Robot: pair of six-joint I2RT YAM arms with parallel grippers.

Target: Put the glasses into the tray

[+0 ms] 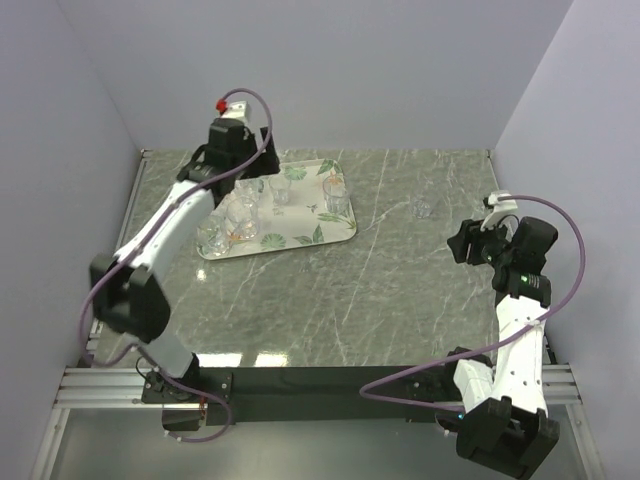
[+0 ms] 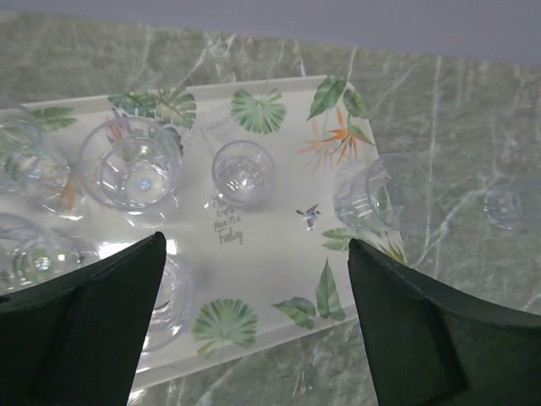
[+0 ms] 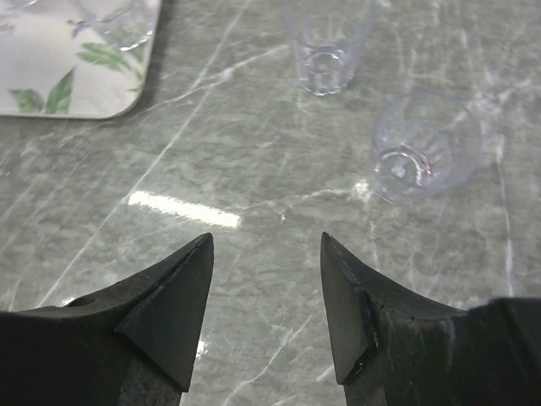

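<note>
The white leaf-print tray (image 1: 345, 236) lies at the back left with several clear glasses (image 1: 336, 195) standing in it. My left gripper (image 1: 240, 182) hovers over the tray, open and empty. In the left wrist view its jaws (image 2: 256, 244) stand wide above the tray (image 2: 254, 271), with glasses (image 2: 243, 173) ahead of them. Two glasses stand on the table outside the tray in the right wrist view, one far (image 3: 326, 42) and one nearer on the right (image 3: 423, 152). My right gripper (image 3: 265, 238) is open and empty, short of both. One loose glass (image 1: 423, 209) shows from above, left of my right gripper (image 1: 460, 243).
Green marble table (image 1: 380, 290) with walls at the back and both sides. A corner of the tray (image 3: 51, 68) shows at the far left of the right wrist view. Two loose glasses sit on the table right of the tray.
</note>
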